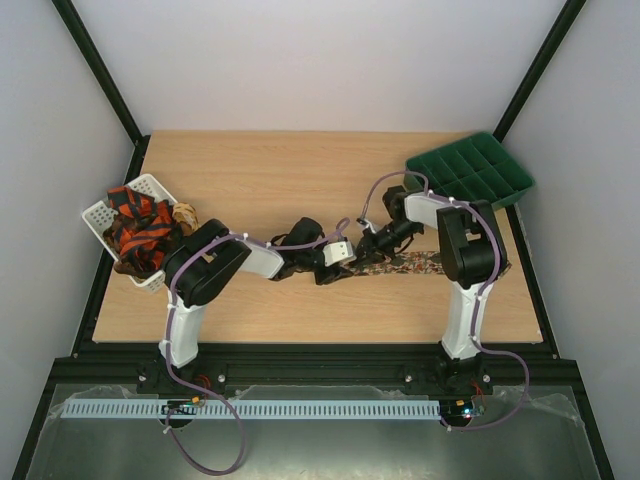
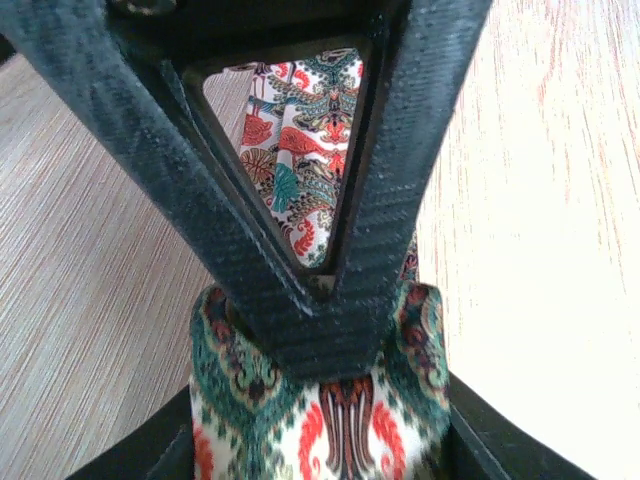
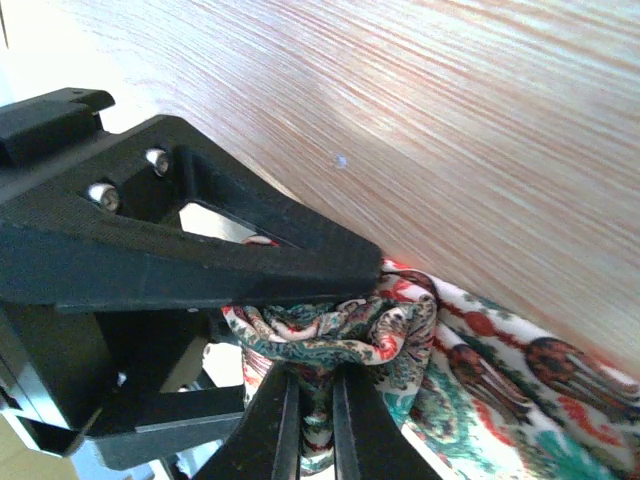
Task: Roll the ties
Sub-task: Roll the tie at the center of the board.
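Observation:
A tie (image 1: 405, 265) with a red, teal and white floral print lies flat on the table, running right from where the two grippers meet. My left gripper (image 1: 343, 255) holds the bunched, rolled end of the tie (image 2: 320, 420) between its two fingers (image 2: 487, 443), the fabric filling the gap. My right gripper (image 1: 372, 243) is shut, pinching a fold of the same tie (image 3: 500, 390) between its fingers (image 3: 362, 430). It shows in the left wrist view as a black V (image 2: 320, 300) pressed onto the roll. The left gripper's black body (image 3: 150, 260) lies over the roll in the right wrist view.
A white plastic basket (image 1: 97, 212) at the left edge holds red-orange and black ties (image 1: 140, 232), with a small brown bundle (image 1: 185, 213) beside it. A green compartment tray (image 1: 470, 170) sits at the back right. Bare wooden tabletop (image 1: 270, 170) lies behind the grippers.

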Controlling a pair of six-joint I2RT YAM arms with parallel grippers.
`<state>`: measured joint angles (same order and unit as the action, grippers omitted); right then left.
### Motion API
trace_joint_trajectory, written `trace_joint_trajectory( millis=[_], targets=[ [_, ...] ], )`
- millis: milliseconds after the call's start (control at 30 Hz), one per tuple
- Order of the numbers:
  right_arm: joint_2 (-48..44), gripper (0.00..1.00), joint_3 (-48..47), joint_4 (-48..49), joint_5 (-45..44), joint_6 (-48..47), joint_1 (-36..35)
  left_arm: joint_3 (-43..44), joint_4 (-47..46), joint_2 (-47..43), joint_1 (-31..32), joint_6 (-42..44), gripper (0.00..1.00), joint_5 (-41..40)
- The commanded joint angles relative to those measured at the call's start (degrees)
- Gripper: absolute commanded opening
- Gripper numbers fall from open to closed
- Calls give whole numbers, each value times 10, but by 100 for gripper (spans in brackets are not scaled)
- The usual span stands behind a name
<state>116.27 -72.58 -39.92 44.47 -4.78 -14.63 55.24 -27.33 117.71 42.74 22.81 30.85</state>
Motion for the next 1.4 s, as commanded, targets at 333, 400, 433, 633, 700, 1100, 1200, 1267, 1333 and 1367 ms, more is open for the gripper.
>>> trace_joint_trajectory(
  millis=[333, 400, 433, 633, 700, 1100, 1200, 1267, 1333, 1367],
  targets=[
    [71, 1, 22, -26, -63, -41, 62, 4, 23, 5, 0, -19, 69, 6],
    [73, 1, 27, -28, -74, -49, 72, 5, 13, 6, 0, -19, 71, 6],
    [73, 2, 30, -29, -79, -54, 76, 6, 10, 8, 1, -19, 72, 5],
    [66, 1, 50, -27, -106, -68, 100, 17, -8, 21, 4, -23, 75, 8],
    [67, 2, 52, -25, -107, -69, 102, 22, -13, 27, 8, -25, 76, 10],
    [65, 2, 49, -24, -29, -54, 98, 56, -32, 66, 24, -60, 69, 14],
    [69, 1, 36, -20, 4, -37, 81, 32, -33, 50, 18, -55, 70, 7],
    [67, 1, 30, -15, 14, -28, 65, 1, -38, 35, 10, -53, 71, 15],
    [65, 1, 25, -13, 24, -20, 55, -22, -33, 24, 5, -41, 72, 12],
    [65, 1, 24, -13, 29, -17, 51, -30, -31, 21, 3, -36, 72, 9]
  ],
)
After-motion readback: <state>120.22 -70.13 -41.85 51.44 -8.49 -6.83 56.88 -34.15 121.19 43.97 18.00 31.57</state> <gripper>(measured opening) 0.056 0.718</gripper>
